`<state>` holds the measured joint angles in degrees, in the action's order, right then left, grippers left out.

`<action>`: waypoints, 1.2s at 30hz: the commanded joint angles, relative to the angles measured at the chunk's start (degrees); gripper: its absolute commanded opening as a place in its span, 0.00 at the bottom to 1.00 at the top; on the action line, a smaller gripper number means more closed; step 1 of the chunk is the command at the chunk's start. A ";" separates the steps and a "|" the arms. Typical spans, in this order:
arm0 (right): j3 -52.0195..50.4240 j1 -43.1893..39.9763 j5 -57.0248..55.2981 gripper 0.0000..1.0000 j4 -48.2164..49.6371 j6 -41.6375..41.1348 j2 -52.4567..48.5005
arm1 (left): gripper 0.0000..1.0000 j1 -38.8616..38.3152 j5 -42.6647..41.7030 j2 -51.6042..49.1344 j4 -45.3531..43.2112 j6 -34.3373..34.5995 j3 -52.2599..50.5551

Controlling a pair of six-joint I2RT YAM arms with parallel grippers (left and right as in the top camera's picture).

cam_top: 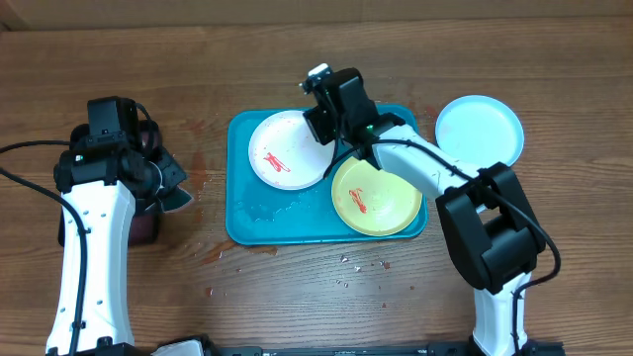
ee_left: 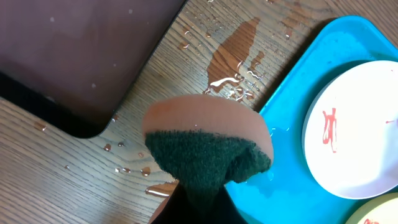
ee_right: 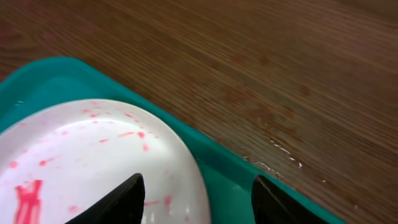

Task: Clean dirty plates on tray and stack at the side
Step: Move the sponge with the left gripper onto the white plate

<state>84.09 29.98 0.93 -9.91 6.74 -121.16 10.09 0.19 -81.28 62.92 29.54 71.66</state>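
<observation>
Overhead: the turquoise tray [cam_top: 247, 222] sits mid-table [cam_top: 297, 297]. On it are the white plate [cam_top: 280, 153] at upper left and the yellow-green plate [cam_top: 376, 200] at lower right, both with red smears. The pale blue plate [cam_top: 479, 129] is off the tray, on the wood just right of it. The right gripper [cam_top: 321, 124] hangs over the white plate's right edge, and its arm crosses above the yellow-green plate. The left gripper [cam_top: 176, 186] is left of the tray, over a dark tray [cam_top: 143, 225]. Water drops [cam_top: 346, 262] lie in front of the tray.

Left wrist: the left gripper [ee_left: 196, 208] is clamped on an orange sponge [ee_left: 205, 140], green scrub side facing the camera. The sponge hides part of the tray [ee_left: 292, 186] corner. The dark tray [ee_left: 74, 50] is upper left, a water puddle [ee_left: 233, 56] lies between the two trays, and the white plate [ee_left: 357, 130] is at right.

Right wrist: the right gripper [ee_right: 196, 205] has its fingers [ee_right: 118, 202] spread, gripping nothing. The white plate [ee_right: 93, 155] rim lies between them, beside the tray [ee_right: 230, 165] wall.
</observation>
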 commanded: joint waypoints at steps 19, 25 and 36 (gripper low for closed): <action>0.81 1.03 4.70 0.15 -5.18 -2.60 -5.49 | 0.04 -0.37 -0.26 -0.04 -0.17 -1.27 0.07; 0.81 1.86 4.28 0.04 -13.29 -8.85 -0.61 | 0.04 -0.42 -4.48 -0.04 -0.39 -1.38 0.07; 0.70 5.20 6.86 0.04 -26.34 -27.93 2.43 | 0.05 -7.56 -12.17 -0.11 -3.96 -2.95 0.07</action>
<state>85.12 34.33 7.22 -35.66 -12.88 -120.92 5.89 -9.08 -81.28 60.07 28.03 71.66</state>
